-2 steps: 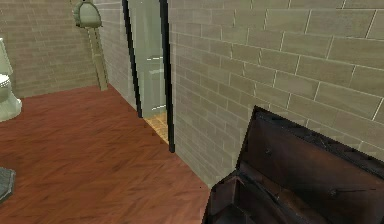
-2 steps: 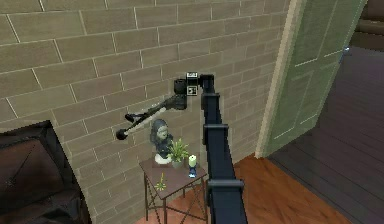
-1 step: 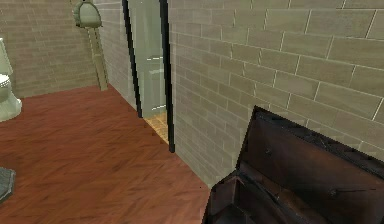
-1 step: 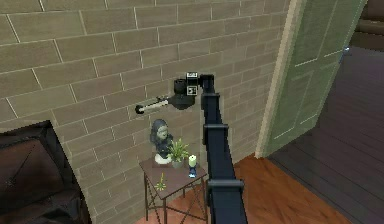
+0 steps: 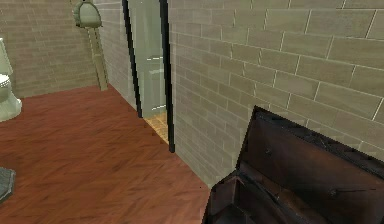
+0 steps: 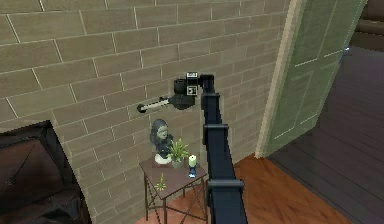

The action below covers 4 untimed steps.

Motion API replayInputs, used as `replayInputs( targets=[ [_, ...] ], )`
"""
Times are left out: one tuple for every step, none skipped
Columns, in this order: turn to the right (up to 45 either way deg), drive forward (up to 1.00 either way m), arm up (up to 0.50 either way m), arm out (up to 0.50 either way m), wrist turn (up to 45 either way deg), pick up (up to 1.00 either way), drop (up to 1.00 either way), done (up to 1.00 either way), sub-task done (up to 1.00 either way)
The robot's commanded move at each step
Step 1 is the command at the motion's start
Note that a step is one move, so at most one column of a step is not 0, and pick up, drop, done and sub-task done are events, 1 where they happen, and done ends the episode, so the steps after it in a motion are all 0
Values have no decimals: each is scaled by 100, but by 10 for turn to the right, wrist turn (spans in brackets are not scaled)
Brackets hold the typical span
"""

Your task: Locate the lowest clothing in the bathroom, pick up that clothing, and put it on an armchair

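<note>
My gripper [image 6: 150, 104] sticks out from the top of the dark arm [image 6: 216, 160], level with the upper part of a tan brick wall [image 6: 90, 60]. Its thin fingers lie against bare brick, and it holds nothing. Below it a small dark bust [image 6: 160, 139] and a green potted plant [image 6: 180, 152] stand on a little side table [image 6: 163, 184]. A white toilet [image 5: 8, 95] stands at the forward view's left edge on the red-brown wood floor [image 5: 90, 150].
A dark armchair fills the forward view's lower right and appears again [image 6: 35, 170] at the arm side view's left. Ahead is a narrow doorway with a pale door [image 5: 152, 65], with a pedestal sink [image 5: 92, 40] beside it. A pale green door [image 6: 320, 70] stands ajar.
</note>
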Motion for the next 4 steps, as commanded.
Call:
replayInputs(
  targets=[
    [0, 0, -30, 0, 0, 0, 0, 0, 0],
    [0, 0, 0, 0, 0, 100, 0, 0, 0],
    [0, 0, 10, 0, 0, 0, 0, 0, 0],
    [0, 0, 32, 0, 0, 0, 0, 0, 0]
  ],
)
